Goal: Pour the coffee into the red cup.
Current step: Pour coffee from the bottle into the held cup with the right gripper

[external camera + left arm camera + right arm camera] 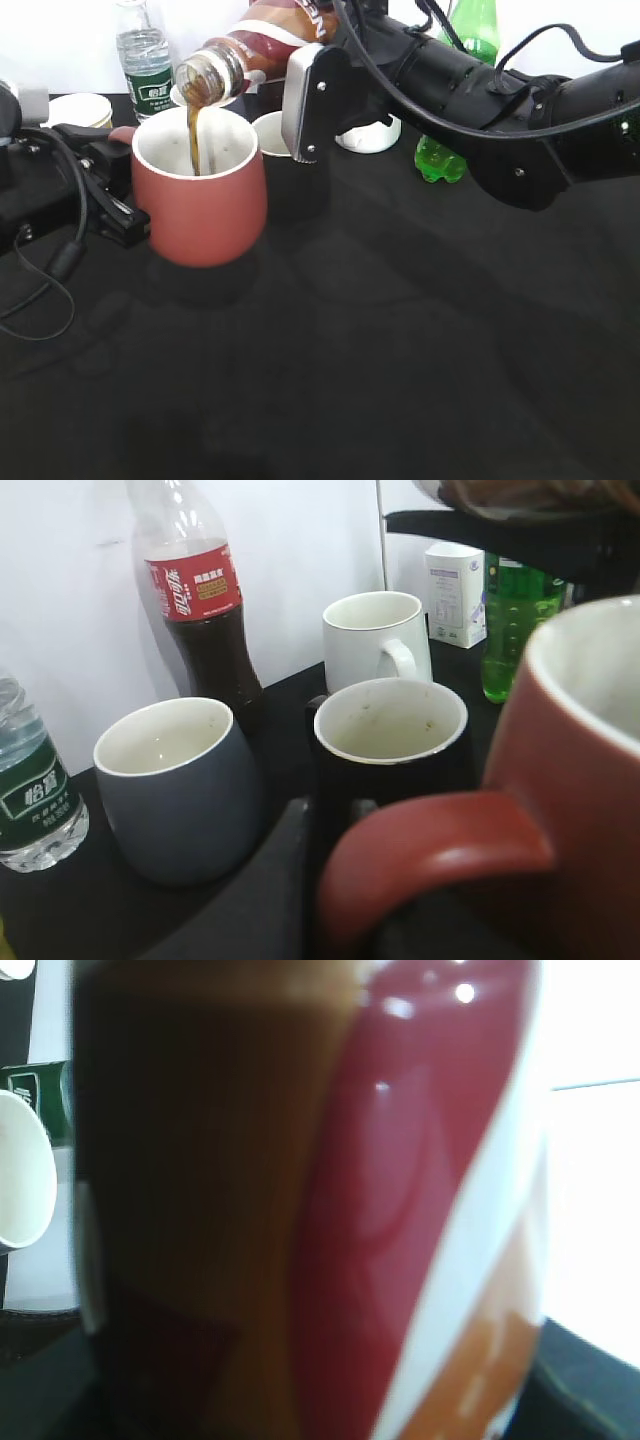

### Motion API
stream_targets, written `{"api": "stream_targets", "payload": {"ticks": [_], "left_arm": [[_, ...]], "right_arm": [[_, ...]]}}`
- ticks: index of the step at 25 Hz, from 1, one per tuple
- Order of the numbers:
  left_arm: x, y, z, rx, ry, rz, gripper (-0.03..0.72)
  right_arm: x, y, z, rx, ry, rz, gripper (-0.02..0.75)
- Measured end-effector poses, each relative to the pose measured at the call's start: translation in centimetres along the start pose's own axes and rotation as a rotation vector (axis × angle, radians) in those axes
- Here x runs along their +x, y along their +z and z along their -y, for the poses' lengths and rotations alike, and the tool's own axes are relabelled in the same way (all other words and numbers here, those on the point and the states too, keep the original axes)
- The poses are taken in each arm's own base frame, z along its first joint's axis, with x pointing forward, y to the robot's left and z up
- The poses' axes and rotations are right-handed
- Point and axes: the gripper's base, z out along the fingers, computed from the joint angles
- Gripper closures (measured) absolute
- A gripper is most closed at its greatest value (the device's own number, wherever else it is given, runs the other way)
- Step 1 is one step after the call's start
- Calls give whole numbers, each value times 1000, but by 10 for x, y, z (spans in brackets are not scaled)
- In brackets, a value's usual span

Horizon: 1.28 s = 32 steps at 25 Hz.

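The coffee bottle (262, 45) is hanging tipped over the red cup (200, 190), its open mouth pointing down and to the left, and a thin brown stream (194, 135) is falling from that mouth into the cup's white inside. The right gripper (312, 85) is clamping the bottle around its labelled body, one pale finger plate (305, 105) showing flat against the side nearest the camera. In the right wrist view the bottle (300, 1200) is filling almost the whole picture (a blur of dark brown, red and white label), so little else is readable there.

The red cup is held upright above the black table (400, 350), its handle (122, 135) turned to the left. The left gripper (105, 190) is sitting right at that handle; in the left wrist view the handle (430, 855) is curving across the foreground with a dark finger (265, 900) just beside it, and the fingers are pinching it.

Behind the cup, the left wrist view is showing a grey cup (180, 785), a black cup (392, 740) with a white inside, a white mug (375, 638), a cola bottle (200, 610), a water bottle (35, 790) at the left edge, and a green bottle (515, 620).
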Motion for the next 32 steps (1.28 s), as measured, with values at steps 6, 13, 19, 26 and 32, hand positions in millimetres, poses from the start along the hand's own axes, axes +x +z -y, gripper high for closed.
{"api": "stream_targets", "payload": {"ticks": [6, 13, 19, 26, 32], "left_arm": [[0, 0, 0, 1, 1, 0, 620], [0, 0, 0, 1, 1, 0, 620], [0, 0, 0, 1, 1, -1, 620], [0, 0, 0, 1, 1, -1, 620], [0, 0, 0, 1, 1, -1, 620]], "right_arm": [[0, 0, 0, 0, -1, 0, 204], [0, 0, 0, -1, -5, 2, 204], [-1, 0, 0, -4, -17, 15, 204], [-2, 0, 0, -1, -23, 23, 204], [-2, 0, 0, -2, -24, 23, 204]]}}
